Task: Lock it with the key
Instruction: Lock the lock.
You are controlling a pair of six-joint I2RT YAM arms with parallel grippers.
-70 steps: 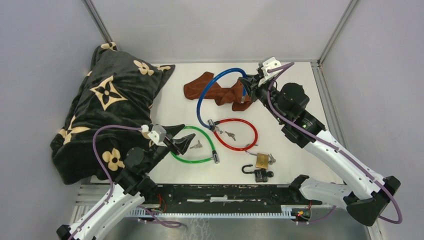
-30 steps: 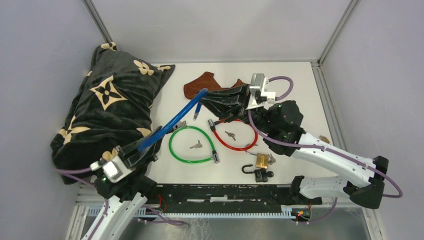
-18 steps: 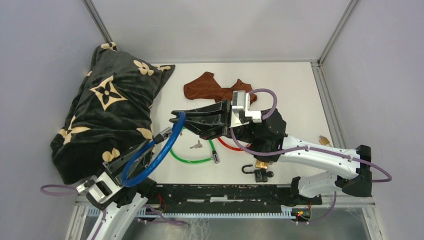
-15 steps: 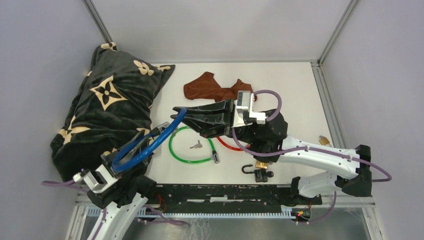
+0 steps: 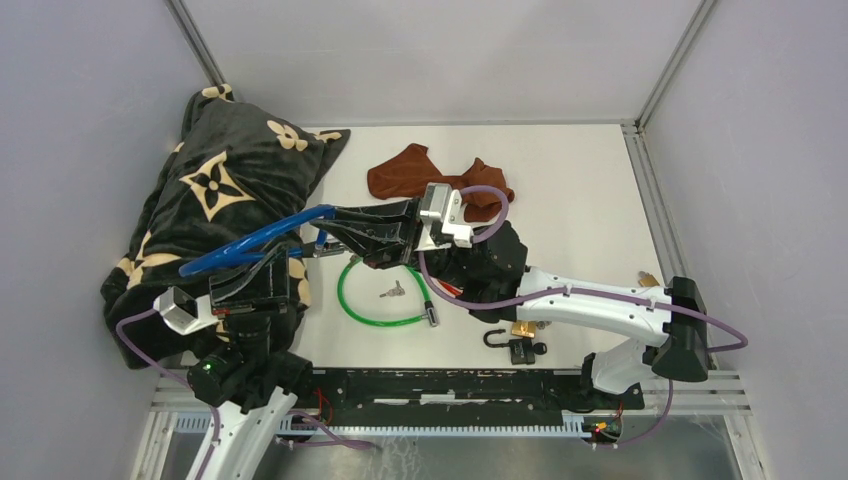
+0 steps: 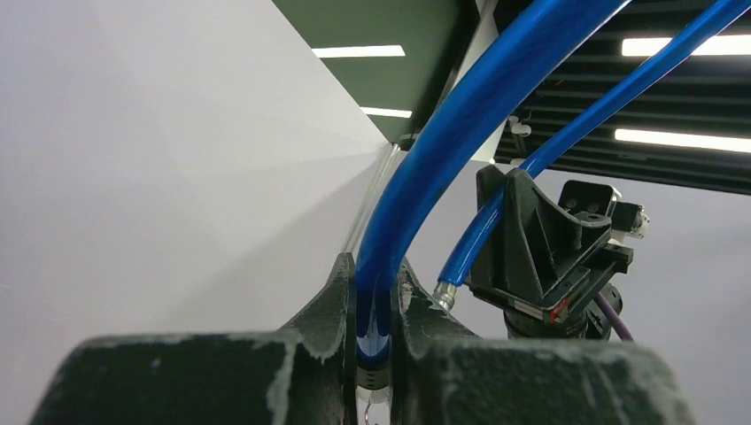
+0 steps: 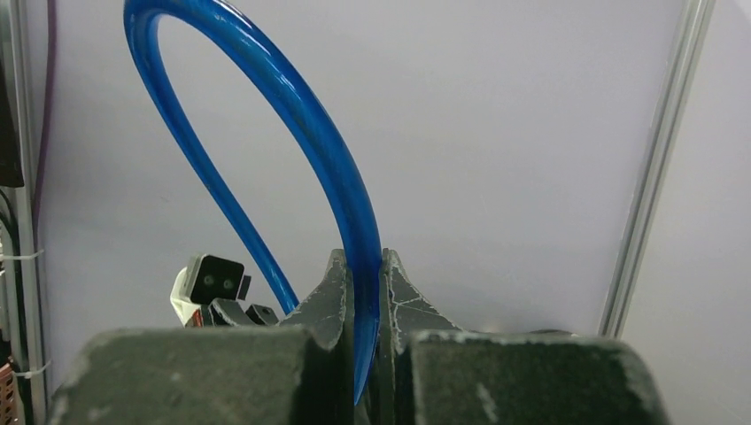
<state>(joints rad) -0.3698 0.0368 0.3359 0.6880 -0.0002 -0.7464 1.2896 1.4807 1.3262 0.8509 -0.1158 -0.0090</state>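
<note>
A blue cable lock (image 5: 255,239) hangs in the air between both arms, above the edge of the black blanket. My left gripper (image 5: 278,265) is shut on one end of it; in the left wrist view the blue cable (image 6: 416,168) rises from between the fingers (image 6: 335,297). My right gripper (image 5: 335,228) is shut on the cable near its other end, and the cable (image 7: 292,115) arches up from its fingers (image 7: 403,297). A metal tip (image 6: 445,296) shows beside the right gripper. A small key (image 5: 393,291) lies inside the green cable loop.
A green cable lock (image 5: 352,300) lies on the white table (image 5: 580,200), a red one partly hidden under the right arm. Padlocks (image 5: 520,340) sit near the front edge. A brown cloth (image 5: 400,170) lies at the back, and the flower-patterned blanket (image 5: 215,190) fills the left.
The right arm has carried the blue cable lock leftward, from over the red loop to over the blanket's edge. The left arm has swung upward. The right grip has held, and the left gripper has closed on the cable.
</note>
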